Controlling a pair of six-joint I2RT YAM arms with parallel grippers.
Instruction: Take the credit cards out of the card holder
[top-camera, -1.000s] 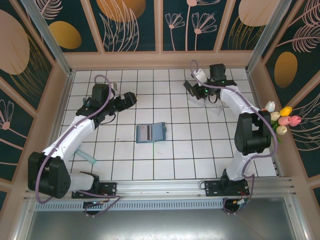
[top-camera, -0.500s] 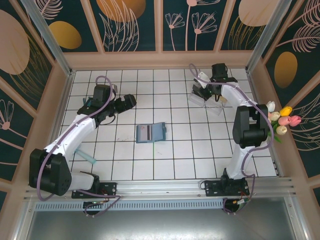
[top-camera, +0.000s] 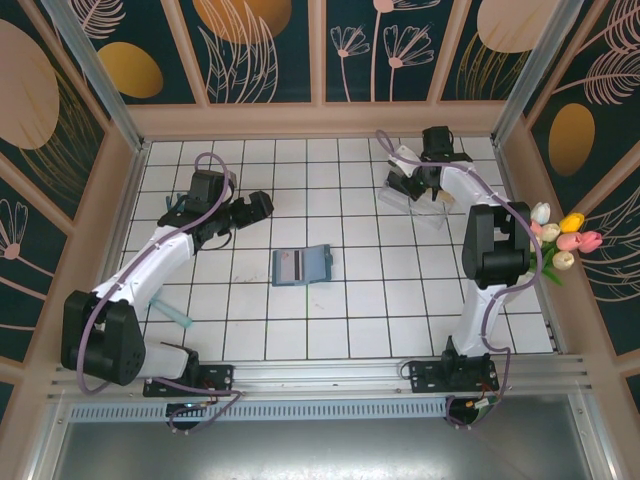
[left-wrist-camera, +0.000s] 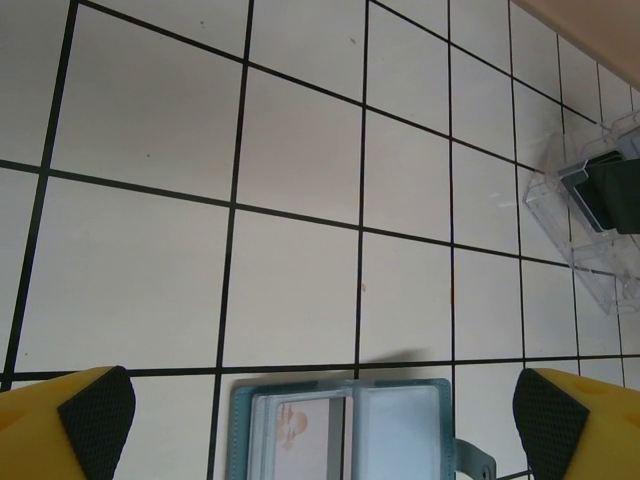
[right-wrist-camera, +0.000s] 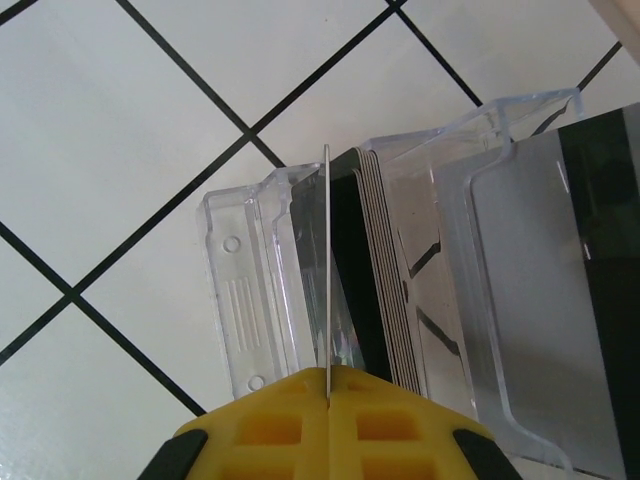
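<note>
Right gripper (right-wrist-camera: 327, 392) shifted over clear tray (right-wrist-camera: 250, 290), pinching a card (right-wrist-camera: 327, 270); left gripper (left-wrist-camera: 322, 412) wide open.

My bench (top-camera: 350, 310) is white tile with a black grid; the card holder (top-camera: 315, 264) is teal-blue around a greyish, dark-striped card (top-camera: 289, 267). My left tool (left-wrist-camera: 322, 412) is yellow with black pads (left-wrist-camera: 97, 412), my right tool (right-wrist-camera: 327, 405) yellow too, its thin card (right-wrist-camera: 327, 260) pale grey edge-on, the tray (right-wrist-camera: 245, 260) clear.
</note>
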